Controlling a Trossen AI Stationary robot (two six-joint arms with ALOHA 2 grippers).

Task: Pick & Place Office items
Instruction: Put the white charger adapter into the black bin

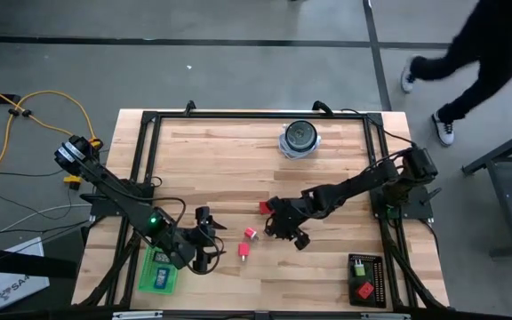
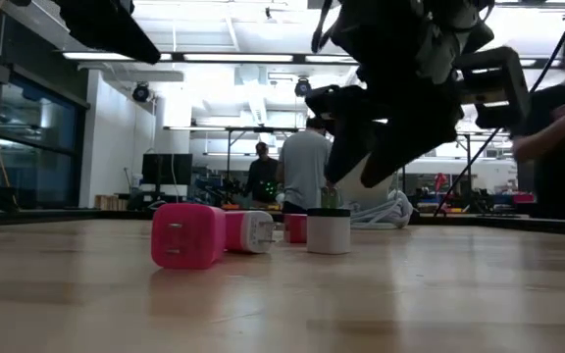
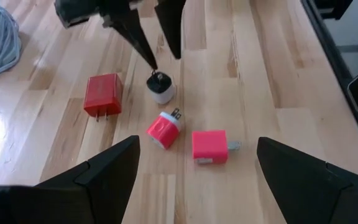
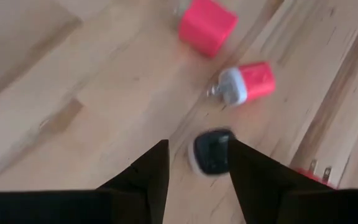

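Several small office items lie mid-table: a red plug block [image 3: 103, 94], a red-and-white plug [image 3: 165, 129] on its side, a pink cube plug [image 3: 209, 146], and a small white cylinder with a black top [image 3: 160, 87] standing upright. My right gripper [image 4: 196, 144] hangs slanted down just above the cylinder [image 4: 211, 151]. Its fingers are a little apart and touch nothing that I can see. My left gripper [image 3: 197, 180] stands wide open near the table's front left, short of the pink cube, with nothing between its fingers.
A green tray [image 1: 160, 271] with small pieces lies at the front left. A black tray [image 1: 365, 280] holding a red piece is at the front right. A round blue-white object [image 1: 300, 138] stands at the far edge. A person walks beyond the table's far right corner.
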